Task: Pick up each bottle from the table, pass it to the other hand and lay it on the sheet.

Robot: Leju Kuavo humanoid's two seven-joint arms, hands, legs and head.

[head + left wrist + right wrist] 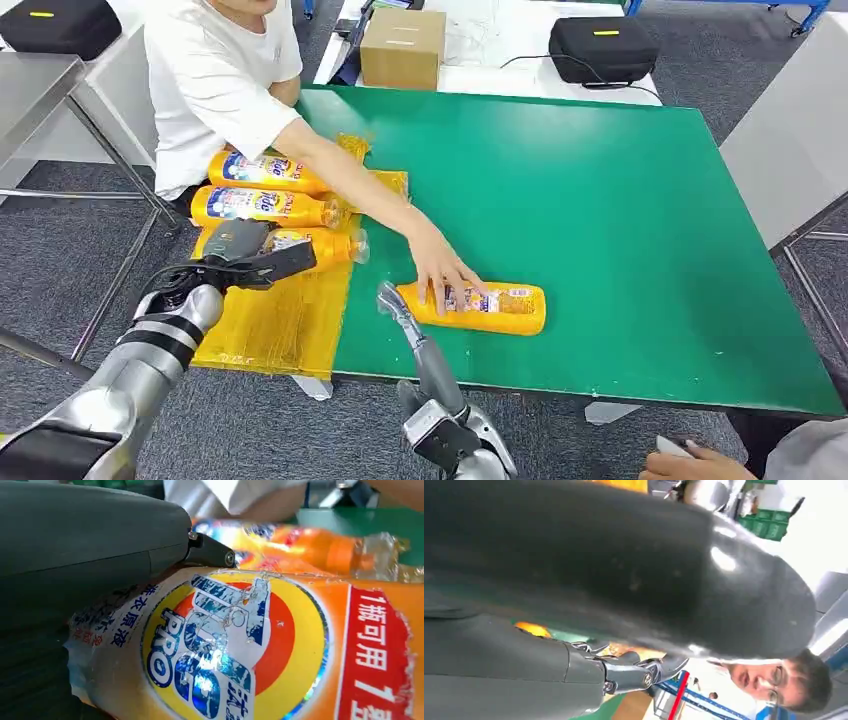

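spanning most of the head view, the green table (620, 220) serves as the pick-up surface, and the yellow sheet (280, 320) hanging over its edge at lower left of centre is the drop zone. a person in a white shirt (215, 80) at upper left reaches an arm across and presses a hand (440, 265) on an orange bottle (490, 308) lying on its side at lower centre, apparently setting it out for the next pick. two more bottles (265, 190) lie side by side at the sheet's upper end, presumably already delivered. the left hand (245, 258) at left of centre grips a third bottle (325, 245) above the sheet, label up, likely about to lay it down. the right hand (400, 310) at lower centre points toward the offered bottle, holding nothing; its fingers are spread.
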